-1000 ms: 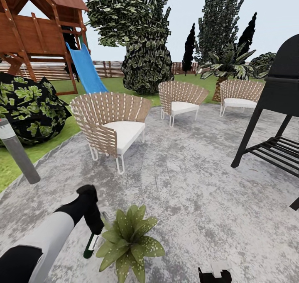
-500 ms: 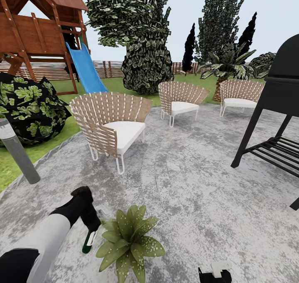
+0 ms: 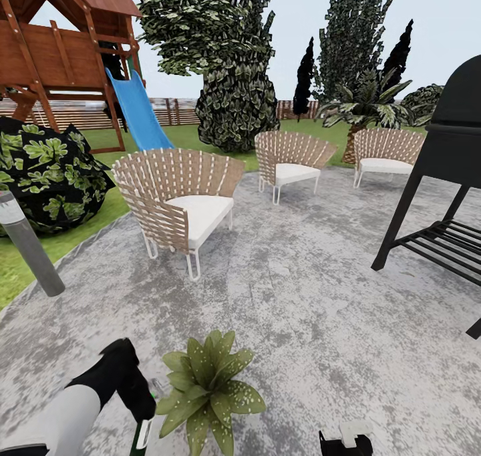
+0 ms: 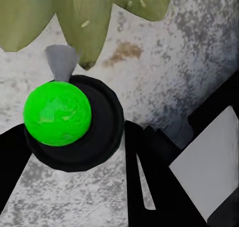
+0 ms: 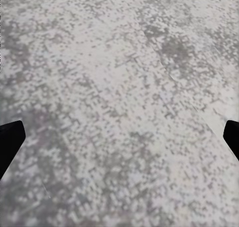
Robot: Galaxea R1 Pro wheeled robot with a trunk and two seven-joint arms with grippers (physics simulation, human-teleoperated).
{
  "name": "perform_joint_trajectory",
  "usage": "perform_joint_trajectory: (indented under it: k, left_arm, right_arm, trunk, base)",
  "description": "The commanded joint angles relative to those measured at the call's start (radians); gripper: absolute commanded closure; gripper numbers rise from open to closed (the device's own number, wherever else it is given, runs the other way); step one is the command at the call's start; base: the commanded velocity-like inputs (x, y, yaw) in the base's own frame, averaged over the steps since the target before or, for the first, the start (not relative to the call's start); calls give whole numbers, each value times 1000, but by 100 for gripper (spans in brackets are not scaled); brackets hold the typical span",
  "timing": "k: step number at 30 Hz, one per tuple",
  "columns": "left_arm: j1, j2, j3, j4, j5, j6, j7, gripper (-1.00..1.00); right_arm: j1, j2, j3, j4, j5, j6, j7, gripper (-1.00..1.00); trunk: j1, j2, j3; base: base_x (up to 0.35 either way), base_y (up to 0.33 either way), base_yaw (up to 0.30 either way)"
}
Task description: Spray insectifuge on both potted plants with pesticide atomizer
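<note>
A potted plant [image 3: 207, 389] is sitting on the patio [image 3: 321, 322] at the near edge of the head view. The left tool [image 3: 137, 409] is hanging just left of it, with the pesticide atomizer [image 3: 142, 434] between its fingers. Behind the plant, three chairs are standing: the nearest chair [image 3: 177, 202] left of centre, a middle chair [image 3: 290, 163] farther back, a far chair [image 3: 386, 154] to the right. A grill [image 3: 444, 168] is occupying the right edge. A post [image 3: 28, 245] and a shrub [image 3: 50, 175] are lying at left, with a playset [image 3: 63, 48] behind them.

Grey mottled patio [image 3: 321, 322], potted plant [image 3: 206, 389] (speckled leaves), three wicker chairs [image 3: 179, 202], black grill [image 3: 444, 168]
</note>
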Motion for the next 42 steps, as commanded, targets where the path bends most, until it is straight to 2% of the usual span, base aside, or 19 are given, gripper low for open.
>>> perform_joint_trajectory:
  k: [1,2,3,5,8,11,16,18,21,33,36,38,42]
  left_arm:
    - [0,-6,6,-1,-10,0,-3,100]
    - [0,-12,-9,-1,-10,-3,-11,100]
    - [0,-12,-39,-1,-9,-4,-32,100]
    - [1,-2,-83,0,-11,-6,-90,100]
    - [0,32,-101,-8,-14,-2,-123,100]
    - [-7,25,-100,-20,-14,7,-122,100]
    - [-13,-1,-105,-21,-14,7,-129,100]
    - [-11,-13,-135,-21,-21,6,-128,100]
    - [-11,-17,-169,-20,-25,7,-128,100]
    - [-10,-13,-173,-19,-23,7,-128,100]
    - [-3,1,-174,-8,-24,-2,-125,100]
    - [10,26,-177,-3,-23,-7,-124,100]
    - [29,24,-178,-15,-24,-7,-122,100]
  right_arm:
    - [-1,0,-8,1,11,-3,-2,-100]
    - [-1,0,-7,2,11,-3,-2,-100]
    - [-1,1,-7,2,11,-3,-1,-100]
    - [-1,1,-7,2,11,-3,-1,-100]
    - [-1,1,-7,2,11,-3,-1,-100]
    - [-1,1,-7,2,11,-3,-1,-100]
    - [-1,1,-7,2,11,-3,-1,-100]
    - [-1,1,-7,2,11,-3,-1,-100]
    - [-1,1,-7,2,11,-3,-2,-100]
    - [-1,0,-8,2,11,-3,-2,-100]
    - [-1,1,-8,2,11,-3,-3,-100]
    - [-1,1,-8,2,11,-3,-2,-100]
    - [-1,2,-8,2,11,-3,-2,-100]
  trunk:
    - [0,0,-1]
    - [0,0,-1]
    - [0,0,-1]
    - [0,0,-1]
    - [0,0,-1]
    - [0,0,-1]
    - [0,0,-1]
    - [0,0,-1]
    - [0,0,-1]
    - [0,0,-1]
    - [0,0,-1]
    - [0,0,-1]
    - [0,0,-1]
  base:
    - [0,0,0]
    - [0,0,0]
    - [0,0,0]
    - [0,0,0]
    - [0,0,0]
    - [0,0,0]
    - [0,0,0]
    - [-27,0,0]
    - [-243,5,0]
    - [-194,181,-206]
    - [-5,10,-17]
    - [-1,1,-2]
    - [0,0,0]
